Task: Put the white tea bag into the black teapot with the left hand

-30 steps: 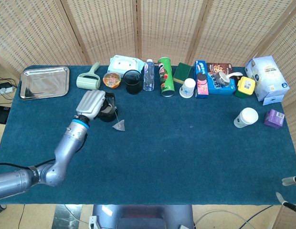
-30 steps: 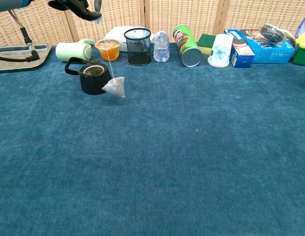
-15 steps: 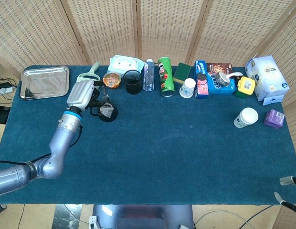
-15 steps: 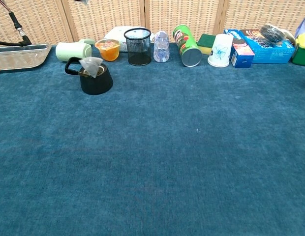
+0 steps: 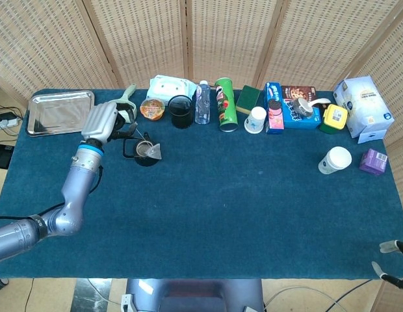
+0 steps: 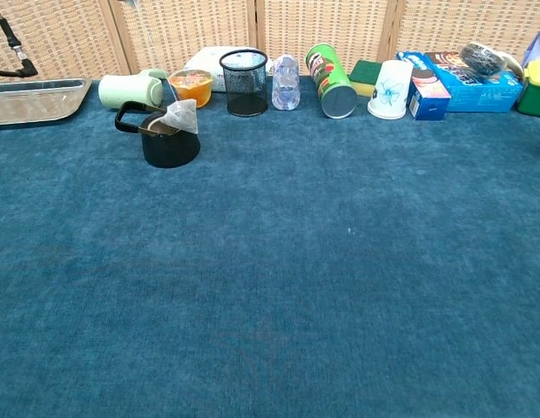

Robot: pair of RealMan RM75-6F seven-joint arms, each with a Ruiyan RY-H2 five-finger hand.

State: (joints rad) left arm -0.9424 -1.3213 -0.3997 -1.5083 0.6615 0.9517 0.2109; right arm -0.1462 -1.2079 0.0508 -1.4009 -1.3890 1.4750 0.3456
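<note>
1. head view: white tea bag [image 5: 153,151] sits at the mouth of the black teapot [image 5: 144,156], left of centre in the upper half of the frame, leaning toward the pot's right rim; whether it is fully inside cannot be told.
2. head view: left hand [image 5: 103,123] is up and to the left of the teapot, just beside its handle, back of the hand toward the camera. fingers point toward the right of the frame. cannot tell whether it is open or pinching the bag's string; the fingers are hidden behind the hand.
3. head view: left forearm runs from the lower left edge up to the wrist, elbow low near the table's front edge.
4. head view: right hand [image 5: 391,259] shows only as fingertips at the lower right corner, off the table; its state cannot be told.
5. chest view: tea bag [image 6: 181,117] rests on the teapot [image 6: 171,144] rim, upper left of the frame, tilted, its lower part at the opening. pot handle points left.
6. chest view: neither hand can be made out; only a cable and a steel tray [image 6: 35,97] show at the far upper left.
</note>
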